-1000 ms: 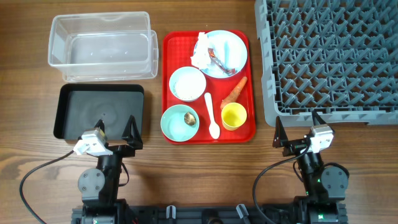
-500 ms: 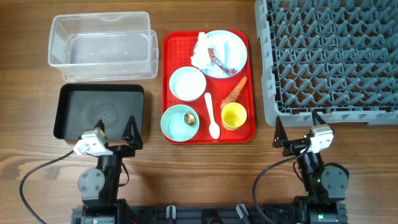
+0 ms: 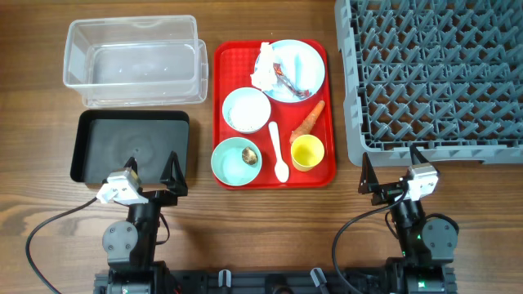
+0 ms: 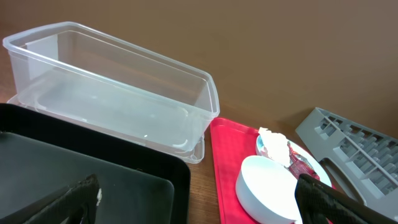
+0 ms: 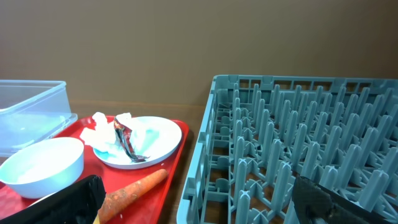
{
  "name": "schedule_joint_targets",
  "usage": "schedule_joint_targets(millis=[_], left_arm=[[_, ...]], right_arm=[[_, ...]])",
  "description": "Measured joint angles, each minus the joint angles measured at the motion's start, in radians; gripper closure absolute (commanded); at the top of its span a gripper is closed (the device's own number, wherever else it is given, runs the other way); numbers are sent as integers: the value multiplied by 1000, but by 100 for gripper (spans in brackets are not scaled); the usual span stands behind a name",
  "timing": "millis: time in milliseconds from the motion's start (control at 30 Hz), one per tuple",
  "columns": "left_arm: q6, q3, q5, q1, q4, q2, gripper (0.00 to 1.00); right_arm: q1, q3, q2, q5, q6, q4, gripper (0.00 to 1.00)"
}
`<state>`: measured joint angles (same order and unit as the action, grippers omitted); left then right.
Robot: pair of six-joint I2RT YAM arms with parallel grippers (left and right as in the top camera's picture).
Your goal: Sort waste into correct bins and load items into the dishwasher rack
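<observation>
- Left gripper [image 3: 153, 173] and right gripper [image 3: 391, 170] are seen spread wide with nothing held, parked below the red tray [image 3: 221, 98].
- Plate [image 3: 309, 67], paper [image 3: 265, 67], carrot [image 3: 308, 122], blue bowl [image 3: 246, 109], mint bowl [image 3: 233, 162], cup [image 3: 307, 152] and spoon [image 3: 278, 151] are all found on the red tray; nothing is sorted yet.
- Tub [image 3: 131, 24] and black tray [image 3: 135, 145] are set left of it and the rack [image 3: 433, 73] right, likely so each arm serves one side.

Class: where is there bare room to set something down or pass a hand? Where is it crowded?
Free: the wood table in front of the red tray, between the left gripper and right gripper; a narrow strip between red tray and dishwasher rack. The clear tub and black tray hold nothing. Crowded: the red tray, mostly covered.
</observation>
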<state>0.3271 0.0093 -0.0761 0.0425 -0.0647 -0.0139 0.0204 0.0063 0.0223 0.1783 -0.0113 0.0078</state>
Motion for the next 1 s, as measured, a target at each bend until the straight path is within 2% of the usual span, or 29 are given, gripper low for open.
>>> schedule_joint_targets(millis=[600, 900, 1000], left_arm=[[0, 0, 0, 0, 0, 0, 0], [0, 0, 0, 0, 0, 0, 0], [0, 0, -1, 0, 3, 0, 0]], right_arm=[[0, 0, 0, -4, 0, 2, 0], [0, 0, 0, -53, 0, 126, 0], [0, 0, 0, -55, 0, 262, 0]])
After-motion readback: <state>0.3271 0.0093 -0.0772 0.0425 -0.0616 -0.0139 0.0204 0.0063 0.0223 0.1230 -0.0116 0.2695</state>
